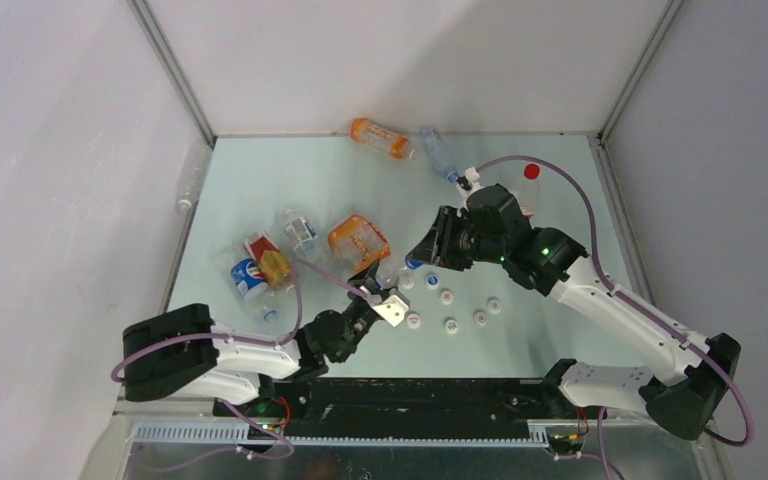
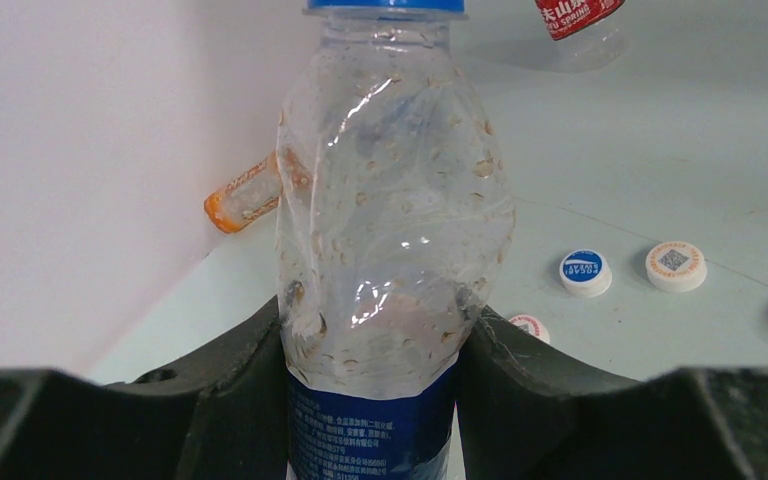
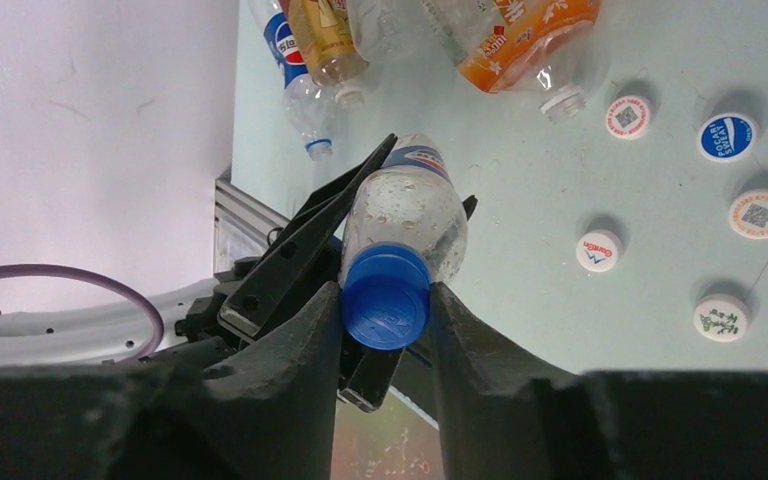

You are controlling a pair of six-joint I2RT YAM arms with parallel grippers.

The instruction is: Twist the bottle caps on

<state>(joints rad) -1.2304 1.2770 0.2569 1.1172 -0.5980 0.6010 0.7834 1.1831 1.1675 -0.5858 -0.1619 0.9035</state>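
My left gripper (image 1: 377,292) is shut on a clear bottle (image 2: 392,230) with a blue label and holds it above the table, neck pointing towards the right arm. A blue cap (image 3: 385,295) sits on its mouth. My right gripper (image 1: 422,256) is shut on that blue cap, one finger (image 3: 300,350) on each side. The bottle (image 3: 406,205) and the left fingers (image 3: 305,245) show behind the cap in the right wrist view. Several loose caps lie on the table, mostly white (image 1: 451,325), one blue-topped (image 3: 727,137); some show in the left wrist view (image 2: 675,265).
Open bottles lie at the left: an orange one (image 1: 358,240), a Pepsi one (image 1: 248,278), an amber one with a red label (image 1: 268,258). At the back lie an orange bottle (image 1: 380,137), a clear one (image 1: 438,152) and a red-capped one (image 1: 528,180).
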